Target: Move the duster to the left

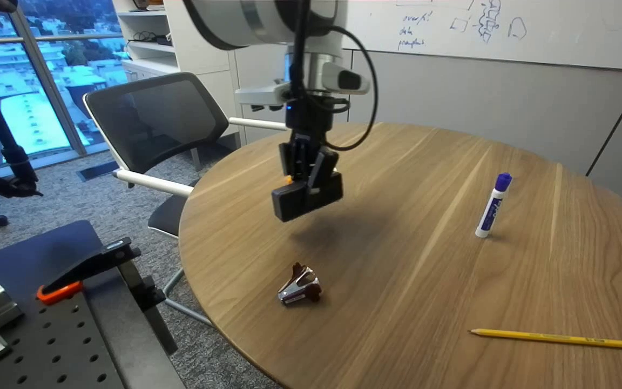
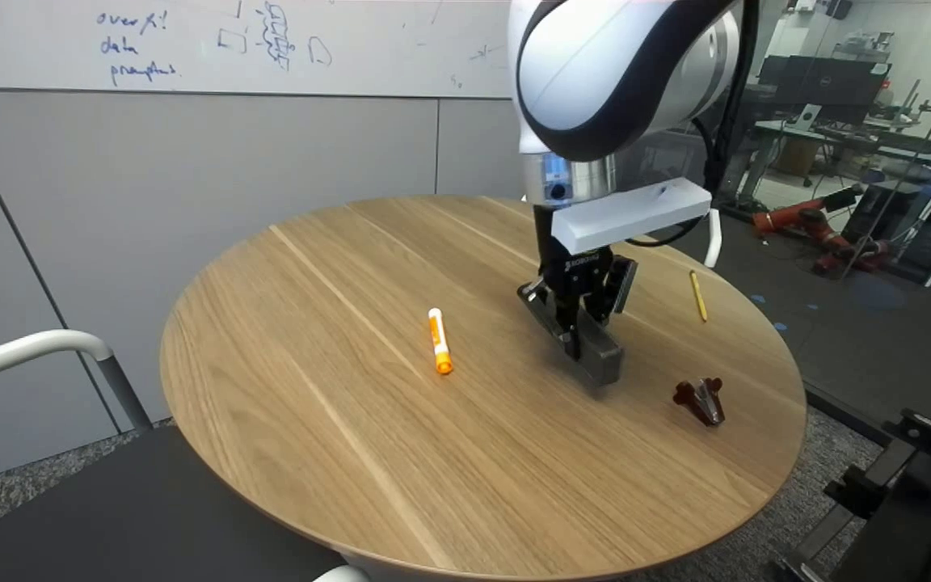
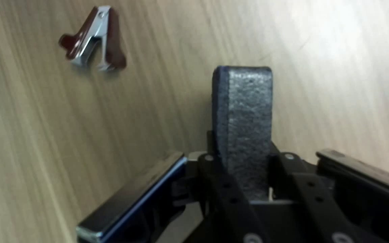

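Duster [image 3: 245, 125] between the gripper's [image 3: 243, 148] fingers [image 3: 229, 192], apparently clear of the table [image 1: 397, 308].

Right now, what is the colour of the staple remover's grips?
The grips are dark reddish brown; the wrist view shows this best.

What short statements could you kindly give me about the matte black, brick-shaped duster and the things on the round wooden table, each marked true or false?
1. The robot's black end effector is closed on the matte black, brick-shaped duster. True.
2. A slim yellow pencil lies on the round, wood-grained table. True.
3. The duster lies flat on the table. False: the duster is held above the table.
4. The maroon-and-silver staple remover touches the duster. False: in the wrist view, the staple remover and the duster are apart.
5. In an exterior view, a white marker with a blue cap is on the table. True.
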You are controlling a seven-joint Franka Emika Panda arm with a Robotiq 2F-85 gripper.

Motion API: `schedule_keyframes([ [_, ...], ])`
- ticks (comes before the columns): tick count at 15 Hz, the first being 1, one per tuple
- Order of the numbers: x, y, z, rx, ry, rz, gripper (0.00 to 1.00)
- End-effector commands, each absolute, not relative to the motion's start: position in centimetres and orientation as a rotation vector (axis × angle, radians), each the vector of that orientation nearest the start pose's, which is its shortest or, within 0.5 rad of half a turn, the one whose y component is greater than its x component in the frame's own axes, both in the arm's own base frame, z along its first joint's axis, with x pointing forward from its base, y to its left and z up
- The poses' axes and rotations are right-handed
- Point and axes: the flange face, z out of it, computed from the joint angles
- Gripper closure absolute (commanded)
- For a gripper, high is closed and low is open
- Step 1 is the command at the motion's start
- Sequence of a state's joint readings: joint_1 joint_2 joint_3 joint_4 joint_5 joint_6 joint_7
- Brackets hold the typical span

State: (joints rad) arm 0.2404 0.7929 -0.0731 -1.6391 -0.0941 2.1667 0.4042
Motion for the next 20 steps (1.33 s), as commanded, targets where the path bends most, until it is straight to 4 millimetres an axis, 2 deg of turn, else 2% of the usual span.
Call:
schedule_keyframes([
  [1,58.0,16.2,12.2,-3.306,0.039,0.394,0.93],
  [3,55.2,18.5,10.7,-3.298,-0.047,0.429,0.93],
  [5,53.4,19.7,9.5,-3.293,-0.094,0.454,0.93],
  [8,52.8,19.6,9.7,-3.298,-0.11,0.433,0.93],
  [9,52.8,19.5,9.9,-3.302,-0.108,0.427,0.46],
  [10,52.8,19.2,9.9,-3.305,-0.109,0.437,0.45],
  [13,52.5,19.1,10.6,-3.318,-0.12,0.467,0.25],
  [16,51.7,18.8,12.9,-3.344,-0.154,0.505,0.04],
  [17,52.8,19.2,10.2,-3.32,-0.115,0.49,0.0],
  [18,52.8,19.2,10.8,-3.321,-0.116,0.486,0.14],
  [20,52.8,19.2,10.6,-3.321,-0.116,0.489,0.0],
])
